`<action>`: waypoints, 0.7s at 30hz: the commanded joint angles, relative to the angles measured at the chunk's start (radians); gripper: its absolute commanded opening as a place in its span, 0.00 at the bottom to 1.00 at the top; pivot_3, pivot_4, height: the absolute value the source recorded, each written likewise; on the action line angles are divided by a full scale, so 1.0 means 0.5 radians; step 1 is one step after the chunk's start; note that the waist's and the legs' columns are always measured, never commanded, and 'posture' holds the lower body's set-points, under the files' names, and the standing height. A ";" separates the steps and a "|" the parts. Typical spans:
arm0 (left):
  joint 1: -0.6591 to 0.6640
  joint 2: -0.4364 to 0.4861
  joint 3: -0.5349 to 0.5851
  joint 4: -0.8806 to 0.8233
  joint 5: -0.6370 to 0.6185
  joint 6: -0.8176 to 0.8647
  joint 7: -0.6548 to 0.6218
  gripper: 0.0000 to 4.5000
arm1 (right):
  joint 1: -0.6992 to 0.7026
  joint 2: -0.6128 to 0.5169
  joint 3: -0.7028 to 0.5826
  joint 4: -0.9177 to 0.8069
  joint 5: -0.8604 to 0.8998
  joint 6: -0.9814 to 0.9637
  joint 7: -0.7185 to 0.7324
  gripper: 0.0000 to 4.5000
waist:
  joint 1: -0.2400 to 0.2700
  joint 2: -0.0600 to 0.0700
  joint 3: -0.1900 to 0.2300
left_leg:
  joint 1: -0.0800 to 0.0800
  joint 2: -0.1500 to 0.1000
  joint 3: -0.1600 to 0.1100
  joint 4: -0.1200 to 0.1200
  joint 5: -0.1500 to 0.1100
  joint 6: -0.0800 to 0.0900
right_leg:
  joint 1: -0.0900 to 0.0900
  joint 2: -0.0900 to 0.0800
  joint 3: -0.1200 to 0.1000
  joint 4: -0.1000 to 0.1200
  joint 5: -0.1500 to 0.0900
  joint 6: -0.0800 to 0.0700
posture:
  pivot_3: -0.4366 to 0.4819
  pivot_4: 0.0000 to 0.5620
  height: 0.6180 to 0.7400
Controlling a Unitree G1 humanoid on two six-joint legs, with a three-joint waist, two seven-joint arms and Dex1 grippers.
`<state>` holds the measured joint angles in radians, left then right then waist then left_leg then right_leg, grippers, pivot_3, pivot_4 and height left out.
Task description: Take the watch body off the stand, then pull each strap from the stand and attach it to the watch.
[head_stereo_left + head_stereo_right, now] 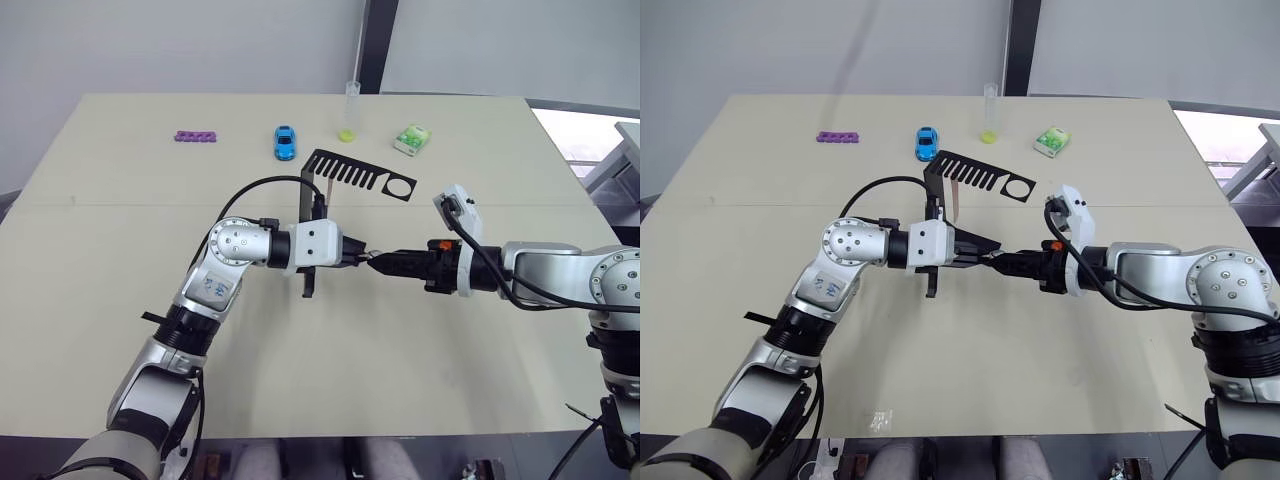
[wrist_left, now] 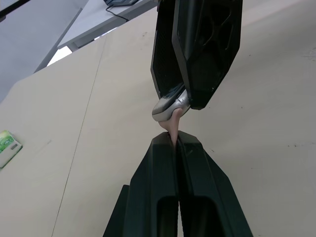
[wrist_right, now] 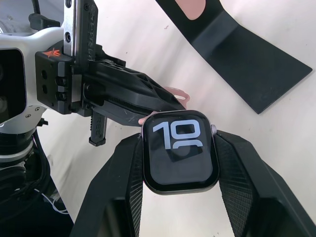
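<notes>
Right gripper (image 3: 178,163) clamps watch body (image 3: 180,150) mid-frame, steadying it; left gripper (image 2: 174,140) pinches 1 strap (image 2: 172,123), feeding its end into the case.

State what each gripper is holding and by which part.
The right gripper clamps the watch body by its two side edges, screen showing. The left gripper pinches a pinkish strap near its end, which meets the watch.
</notes>
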<state>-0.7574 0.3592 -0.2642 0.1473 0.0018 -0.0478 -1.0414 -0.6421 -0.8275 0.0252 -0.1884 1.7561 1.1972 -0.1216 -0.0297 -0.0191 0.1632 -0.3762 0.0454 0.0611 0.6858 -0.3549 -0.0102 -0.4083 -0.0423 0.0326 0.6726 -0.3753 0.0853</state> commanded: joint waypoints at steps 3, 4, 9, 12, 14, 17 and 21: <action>-0.115 -0.101 -0.058 -0.055 -0.040 -0.092 0.008 0.00 | -0.024 0.060 0.044 -0.119 0.113 0.002 0.046 0.36 | 0.000 0.000 0.000 | 0.000 0.000 0.000 0.000 0.000 0.000 | 0.000 0.000 0.000 0.000 0.000 0.000 | 0.48 0.27 1.00; -0.118 -0.101 -0.058 -0.052 -0.040 -0.094 0.008 0.00 | -0.026 0.062 0.044 -0.117 0.112 0.002 0.047 0.36 | 0.000 0.000 0.000 | 0.000 0.000 0.000 0.000 0.000 0.000 | 0.000 0.000 0.000 0.000 0.000 0.000 | 0.48 0.27 1.00; -0.133 -0.103 -0.057 -0.040 -0.039 -0.097 0.009 0.00 | -0.024 0.064 0.040 -0.110 0.100 0.004 0.055 0.36 | 0.000 0.000 0.000 | 0.000 0.000 0.000 0.000 0.000 0.000 | 0.000 0.000 0.000 0.000 0.000 0.000 | 0.48 0.27 1.00; -0.135 -0.102 -0.056 -0.037 -0.037 -0.096 0.011 0.00 | -0.024 0.064 0.039 -0.107 0.096 0.006 0.059 0.36 | 0.000 0.000 0.000 | 0.000 0.000 0.000 0.000 0.000 0.000 | 0.000 0.000 0.000 0.000 0.000 0.000 | 0.48 0.27 1.00; -0.134 -0.102 -0.055 -0.034 -0.036 -0.095 0.011 0.00 | -0.025 0.064 0.039 -0.106 0.092 0.008 0.061 0.36 | 0.000 0.000 0.000 | 0.000 0.000 0.000 0.000 0.000 0.000 | 0.000 0.000 0.000 0.000 0.000 0.000 | 0.48 0.27 1.00; -0.129 -0.100 -0.055 -0.036 -0.035 -0.096 0.012 0.00 | -0.021 0.068 0.040 -0.110 0.091 0.008 0.063 0.36 | 0.000 0.000 0.000 | 0.000 0.000 0.000 0.000 0.000 0.000 | 0.000 0.000 0.000 0.000 0.000 0.000 | 0.48 0.27 1.00; -0.121 -0.096 -0.053 -0.042 -0.035 -0.097 0.013 0.00 | -0.012 0.078 0.043 -0.124 0.107 0.001 0.060 0.36 | 0.000 0.000 0.000 | 0.000 0.000 0.000 0.000 0.000 0.000 | 0.000 0.000 0.000 0.000 0.000 0.000 | 0.48 0.27 1.00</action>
<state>-0.7746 0.3589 -0.2671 0.1729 0.0040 -0.0657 -1.0480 -0.6421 -0.8213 0.0223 -0.1884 1.7557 1.1965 -0.1231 -0.0297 -0.0191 0.1632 -0.3763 0.0455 0.0611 0.6858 -0.3549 -0.0102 -0.4085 -0.0424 0.0326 0.6726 -0.3753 0.0852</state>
